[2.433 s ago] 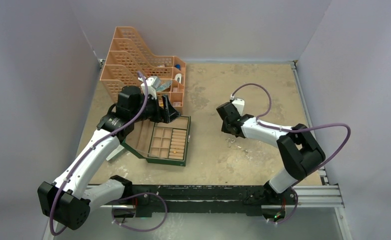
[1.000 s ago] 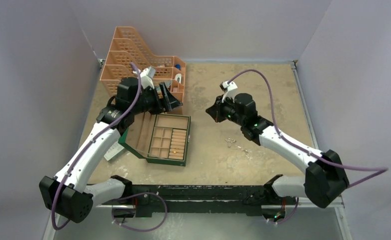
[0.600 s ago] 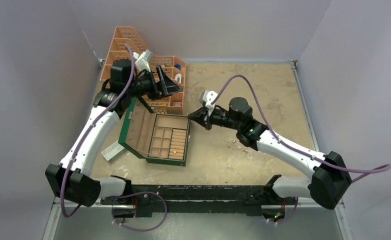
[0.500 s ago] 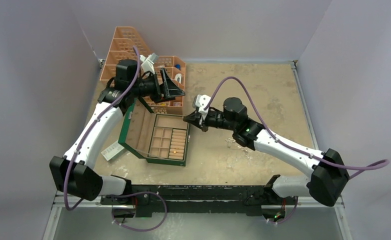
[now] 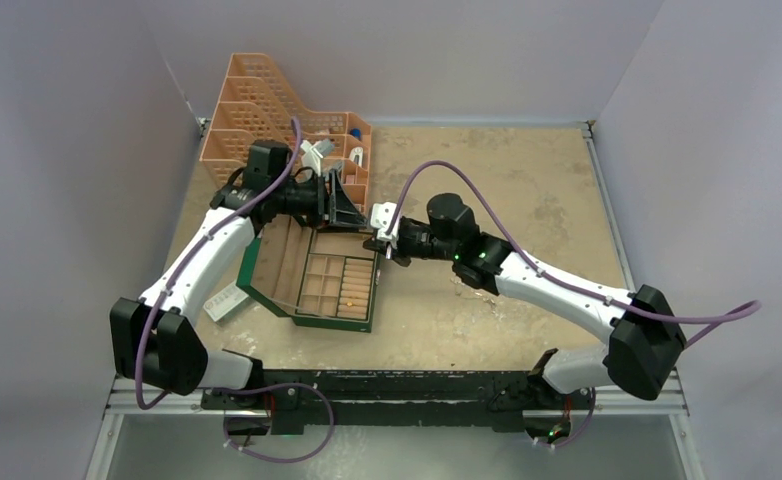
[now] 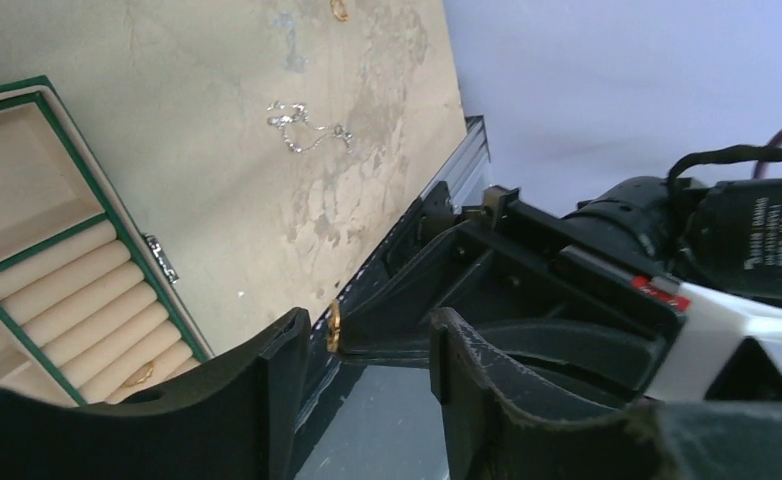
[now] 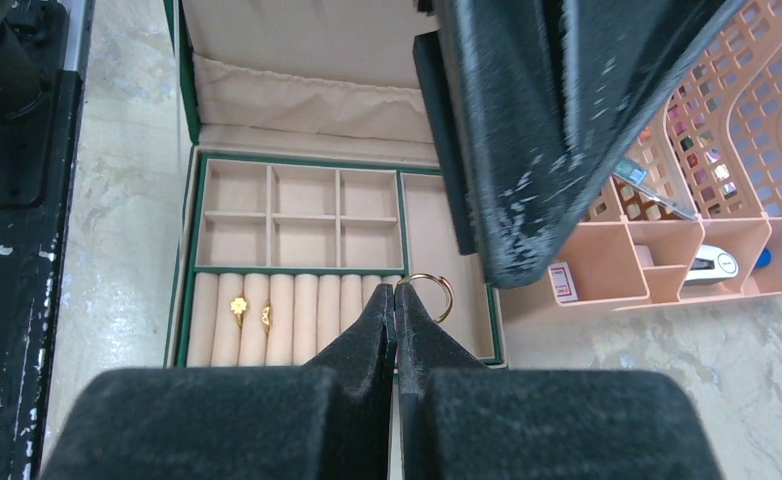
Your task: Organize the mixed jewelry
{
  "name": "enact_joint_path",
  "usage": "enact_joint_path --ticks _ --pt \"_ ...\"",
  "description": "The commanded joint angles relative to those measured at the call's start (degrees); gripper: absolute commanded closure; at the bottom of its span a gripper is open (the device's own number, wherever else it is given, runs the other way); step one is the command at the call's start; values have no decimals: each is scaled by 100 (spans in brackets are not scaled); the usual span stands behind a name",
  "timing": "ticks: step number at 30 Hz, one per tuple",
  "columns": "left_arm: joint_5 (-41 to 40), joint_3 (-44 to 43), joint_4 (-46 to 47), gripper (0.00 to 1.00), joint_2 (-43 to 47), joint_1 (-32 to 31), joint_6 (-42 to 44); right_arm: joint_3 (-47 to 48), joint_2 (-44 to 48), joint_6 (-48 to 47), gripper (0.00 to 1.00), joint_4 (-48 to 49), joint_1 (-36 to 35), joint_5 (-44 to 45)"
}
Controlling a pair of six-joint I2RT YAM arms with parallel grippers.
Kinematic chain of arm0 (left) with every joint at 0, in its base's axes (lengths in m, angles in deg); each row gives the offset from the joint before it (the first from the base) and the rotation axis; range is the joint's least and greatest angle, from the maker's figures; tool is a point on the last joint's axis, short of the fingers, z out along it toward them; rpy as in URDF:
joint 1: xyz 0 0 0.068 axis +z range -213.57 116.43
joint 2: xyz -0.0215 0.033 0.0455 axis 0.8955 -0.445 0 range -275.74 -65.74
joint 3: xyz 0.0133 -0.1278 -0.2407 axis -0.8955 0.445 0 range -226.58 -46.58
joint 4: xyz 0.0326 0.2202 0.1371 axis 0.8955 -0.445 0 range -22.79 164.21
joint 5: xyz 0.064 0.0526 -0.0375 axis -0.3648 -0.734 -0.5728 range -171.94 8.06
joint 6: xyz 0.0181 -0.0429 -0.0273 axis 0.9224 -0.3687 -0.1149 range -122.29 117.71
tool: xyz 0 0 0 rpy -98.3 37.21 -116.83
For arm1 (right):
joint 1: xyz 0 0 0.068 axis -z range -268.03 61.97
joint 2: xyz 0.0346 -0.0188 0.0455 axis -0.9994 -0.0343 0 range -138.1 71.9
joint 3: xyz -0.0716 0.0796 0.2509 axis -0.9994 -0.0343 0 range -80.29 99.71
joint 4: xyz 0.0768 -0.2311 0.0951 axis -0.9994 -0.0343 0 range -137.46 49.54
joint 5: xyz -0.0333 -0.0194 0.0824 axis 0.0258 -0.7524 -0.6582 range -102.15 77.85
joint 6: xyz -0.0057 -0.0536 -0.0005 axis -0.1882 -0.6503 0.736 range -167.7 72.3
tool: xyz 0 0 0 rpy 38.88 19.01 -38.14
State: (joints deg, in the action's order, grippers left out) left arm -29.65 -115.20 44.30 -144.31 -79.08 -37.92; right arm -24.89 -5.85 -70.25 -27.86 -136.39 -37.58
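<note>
Even, diffuse lighting with soft shadows; wrist views go slightly soft nearest the lens.

The rack (image 5: pixel 247 110) fills the desk's far-left corner, the box (image 5: pixel 335 323) before it. A ring (image 7: pixel 430 295) hangs at the box's right edge, chain pieces (image 6: pixel 307 128) beyond.

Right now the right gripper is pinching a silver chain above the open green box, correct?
No, the item is wrong: the right gripper is pinching a gold ring above the open green box, as the right wrist view shows.
</note>
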Motion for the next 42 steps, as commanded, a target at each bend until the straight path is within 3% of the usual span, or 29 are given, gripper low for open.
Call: enact_joint_path --ticks 1,23,32,37,39,42 --pt "240 161 -32 56 69 13 359 306 68 -169 100 73 -27 -133" --pt "725 625 381 79 38 4 250 254 68 -92 100 231 -32 -250" --pt "973 698 529 100 148 3 239 207 156 -19 100 270 -32 -127" --pt "645 729 763 100 497 4 168 320 471 816 55 22 -25 175" --pt "379 767 918 100 722 4 91 305 673 1010 47 -50 -25 188" --pt "-189 814 1163 100 1072 4 -60 31 1079 1666 46 341 -22 140"
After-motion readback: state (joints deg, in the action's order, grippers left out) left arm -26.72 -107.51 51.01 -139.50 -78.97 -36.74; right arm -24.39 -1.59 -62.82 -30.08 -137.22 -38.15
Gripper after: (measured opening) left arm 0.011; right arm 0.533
